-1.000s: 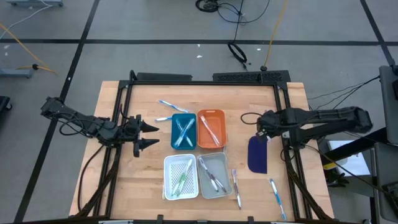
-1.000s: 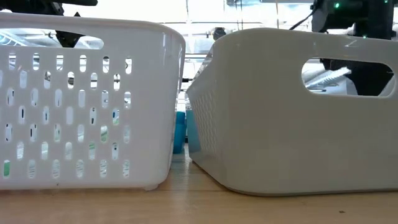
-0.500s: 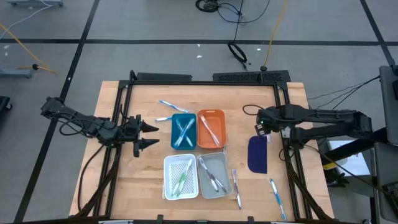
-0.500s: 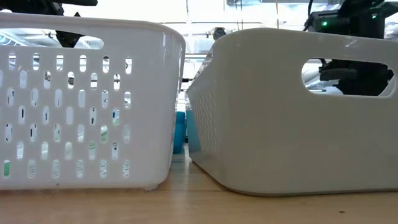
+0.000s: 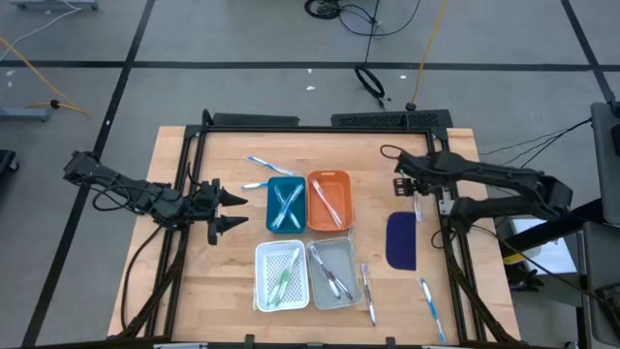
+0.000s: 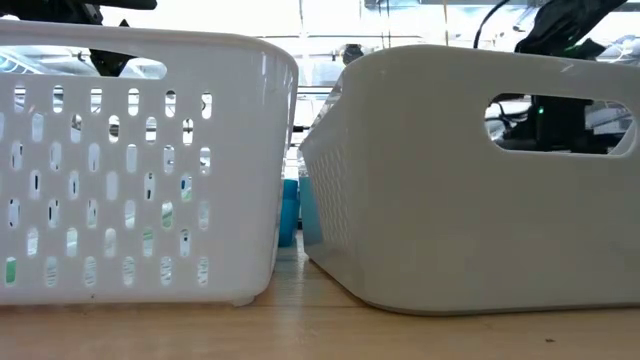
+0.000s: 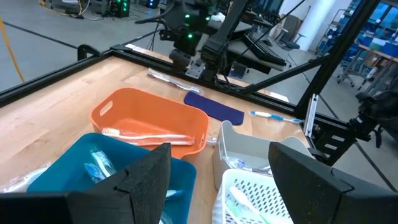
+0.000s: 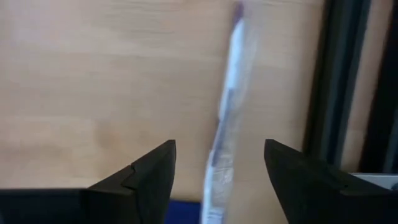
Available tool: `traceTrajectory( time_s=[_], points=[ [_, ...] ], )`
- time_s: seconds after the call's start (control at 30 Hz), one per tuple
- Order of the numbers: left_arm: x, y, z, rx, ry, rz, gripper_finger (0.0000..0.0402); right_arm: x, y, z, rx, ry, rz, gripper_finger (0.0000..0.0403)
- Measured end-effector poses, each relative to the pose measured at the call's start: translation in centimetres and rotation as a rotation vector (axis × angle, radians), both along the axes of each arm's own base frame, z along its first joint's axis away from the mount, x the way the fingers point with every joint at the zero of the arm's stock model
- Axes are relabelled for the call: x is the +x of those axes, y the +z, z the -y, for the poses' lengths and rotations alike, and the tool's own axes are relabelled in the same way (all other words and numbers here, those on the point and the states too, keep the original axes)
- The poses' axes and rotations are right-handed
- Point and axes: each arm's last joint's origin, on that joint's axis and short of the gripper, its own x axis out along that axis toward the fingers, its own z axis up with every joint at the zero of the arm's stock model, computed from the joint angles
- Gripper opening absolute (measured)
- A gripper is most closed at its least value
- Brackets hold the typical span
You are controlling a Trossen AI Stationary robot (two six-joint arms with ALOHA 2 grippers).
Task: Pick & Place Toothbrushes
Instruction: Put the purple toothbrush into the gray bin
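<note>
Four small trays stand mid-table: blue point(image 5: 286, 205), orange point(image 5: 329, 201), white perforated point(image 5: 281, 274) and grey point(image 5: 334, 272), each with toothbrushes inside. Loose toothbrushes lie near the far left of the trays point(image 5: 260, 165), beside the grey tray point(image 5: 367, 291) and near the front right point(image 5: 429, 305). A wrapped toothbrush point(image 5: 418, 205) point(image 8: 225, 112) lies flat on the table at the far end of the dark blue pad point(image 5: 401, 240). My right gripper point(image 5: 404, 181) point(image 8: 219, 144) hangs open above it, pointing down. My left gripper point(image 5: 232, 211) point(image 7: 221, 149) waits open left of the blue tray.
A black frame point(image 5: 320, 123) runs along the table's far edge and down both sides; its right rail point(image 8: 339, 81) lies close beside the wrapped toothbrush. In the low view the white tray point(image 6: 140, 160) and grey tray point(image 6: 470, 170) block most of the table.
My right gripper has opened and come down, drawing back toward the table's far edge. The wrapped toothbrush now lies uncovered on the table by the pad's far end.
</note>
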Motion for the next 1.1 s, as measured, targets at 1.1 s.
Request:
traceTrajectory(
  time_s=[1.1],
  points=[
    [0.0,0.0,0.0,-0.014,0.002,0.001,0.0271,-2.2,-6.8,3.3,0.207,-0.119,0.015,0.0188]
  ],
)
